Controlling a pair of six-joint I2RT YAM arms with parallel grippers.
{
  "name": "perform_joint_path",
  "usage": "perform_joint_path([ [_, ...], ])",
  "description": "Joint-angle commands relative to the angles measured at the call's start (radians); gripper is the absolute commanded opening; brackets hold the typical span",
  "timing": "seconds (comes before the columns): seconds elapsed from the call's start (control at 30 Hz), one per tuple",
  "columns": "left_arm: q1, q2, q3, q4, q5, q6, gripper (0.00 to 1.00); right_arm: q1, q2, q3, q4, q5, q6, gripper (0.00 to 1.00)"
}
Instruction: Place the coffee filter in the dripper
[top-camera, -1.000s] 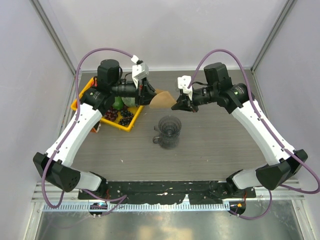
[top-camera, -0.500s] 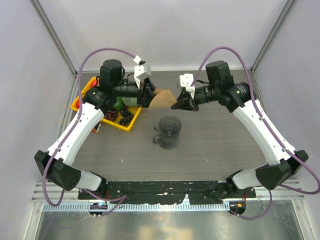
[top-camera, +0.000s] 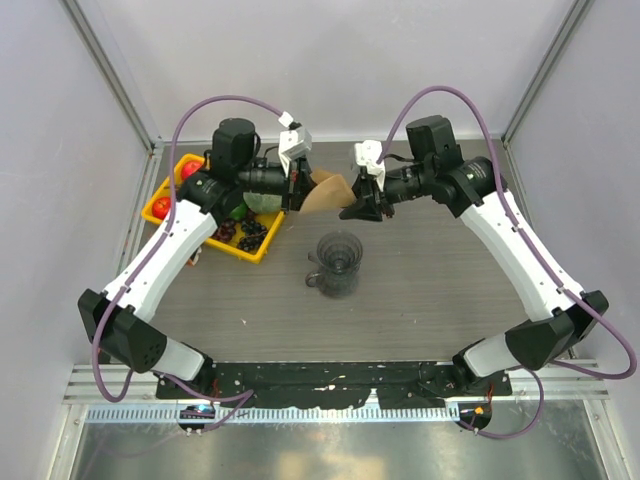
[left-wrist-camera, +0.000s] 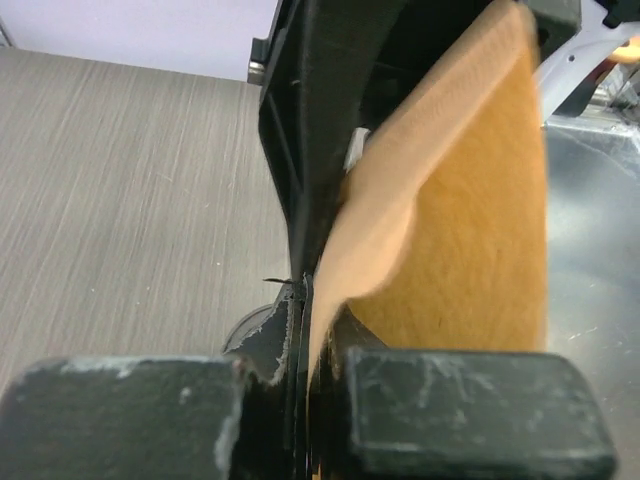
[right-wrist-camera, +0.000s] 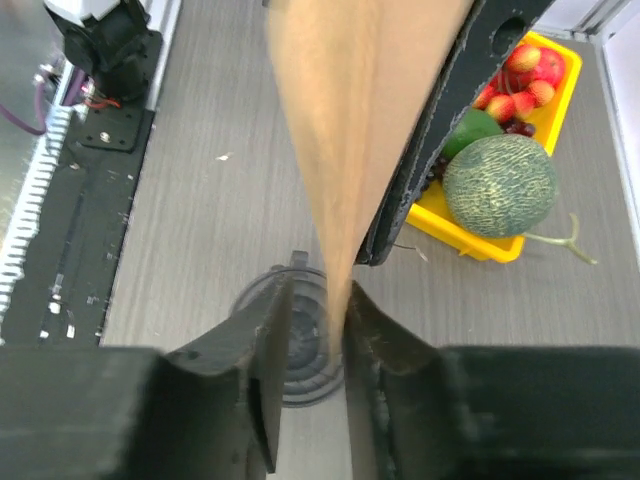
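Note:
The coffee filter (top-camera: 325, 194), a light-brown paper cone, hangs in the air between both grippers, behind the dripper. My left gripper (top-camera: 299, 190) is shut on the filter's wide edge (left-wrist-camera: 470, 220); its jaws (left-wrist-camera: 305, 310) pinch the paper. My right gripper (top-camera: 353, 208) is at the filter's pointed end. Its jaws (right-wrist-camera: 318, 300) are slightly apart, with the filter's tip (right-wrist-camera: 360, 120) between them against the right finger. The dripper (top-camera: 338, 262), a clear ribbed glass vessel, stands on the table and shows below the right jaws (right-wrist-camera: 308, 352).
A yellow fruit tray (top-camera: 256, 250) with a melon (right-wrist-camera: 500, 185), grapes and red fruit sits at the left rear, close under the left gripper. The left gripper's black finger (right-wrist-camera: 440, 170) is close to the right gripper's jaws. Enclosure walls stand on three sides.
Both grippers and the filter have stayed almost in place. The left arm's elbow has moved right. The left gripper's hold on the filter is unchanged.

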Motion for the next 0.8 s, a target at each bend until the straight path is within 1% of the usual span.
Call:
perform_joint_path([
  [0.0, 0.003, -0.002, 0.047, 0.091, 0.012, -0.094, 0.0, -0.025, -0.006, 0.049, 0.042, 0.041, 0.047, 0.41],
  [0.03, 0.009, -0.002, 0.044, 0.114, 0.001, -0.166, 0.0, -0.045, -0.014, 0.044, 0.068, 0.066, 0.059, 0.53],
  [0.07, 0.019, -0.002, 0.04, 0.149, -0.006, -0.198, 0.0, -0.052, -0.02, 0.03, 0.085, 0.083, 0.067, 0.57],
  [0.1, 0.028, -0.001, 0.033, 0.192, -0.015, -0.284, 0.0, -0.061, -0.04, 0.018, 0.137, 0.122, 0.078, 0.71],
  [0.13, 0.037, 0.002, 0.028, 0.239, -0.025, -0.359, 0.0, -0.063, -0.055, -0.02, 0.163, 0.143, 0.07, 0.79],
  [0.17, 0.045, 0.007, 0.028, 0.276, -0.04, -0.431, 0.0, -0.062, -0.093, -0.055, 0.248, 0.17, 0.067, 0.85],
  [0.2, 0.049, 0.014, 0.033, 0.307, -0.055, -0.49, 0.0, -0.062, -0.113, -0.132, 0.301, 0.189, 0.078, 0.87],
  [0.23, 0.054, 0.025, 0.042, 0.322, -0.06, -0.549, 0.0, -0.056, -0.152, -0.164, 0.411, 0.23, 0.091, 0.89],
  [0.27, 0.054, 0.034, 0.054, 0.335, -0.063, -0.588, 0.0, -0.049, -0.169, -0.221, 0.46, 0.251, 0.087, 0.9],
  [0.3, 0.054, 0.045, 0.066, 0.329, -0.069, -0.626, 0.0, -0.027, -0.192, -0.241, 0.518, 0.312, 0.066, 0.91],
  [0.33, 0.054, 0.051, 0.077, 0.324, -0.072, -0.649, 0.0, -0.007, -0.201, -0.273, 0.548, 0.336, 0.055, 0.91],
  [0.43, 0.054, 0.048, 0.085, 0.275, -0.109, -0.631, 0.0, 0.018, -0.21, -0.298, 0.619, 0.423, 0.01, 0.92],
  [0.47, 0.054, 0.045, 0.085, 0.251, -0.132, -0.622, 0.0, 0.02, -0.207, -0.303, 0.626, 0.434, 0.007, 0.92],
  [0.53, 0.054, 0.044, 0.093, 0.225, -0.132, -0.618, 0.0, 0.024, -0.201, -0.304, 0.651, 0.459, -0.013, 0.92],
  [0.6, 0.054, 0.044, 0.114, 0.186, -0.146, -0.604, 0.0, 0.024, -0.201, -0.321, 0.718, 0.472, -0.017, 0.93],
  [0.67, 0.054, 0.041, 0.142, 0.111, -0.195, -0.579, 0.0, 0.024, -0.206, -0.338, 0.746, 0.462, -0.055, 0.94],
  [0.77, 0.054, 0.042, 0.172, 0.044, -0.209, -0.564, 0.0, 0.024, -0.213, -0.378, 0.815, 0.453, -0.077, 0.96],
])
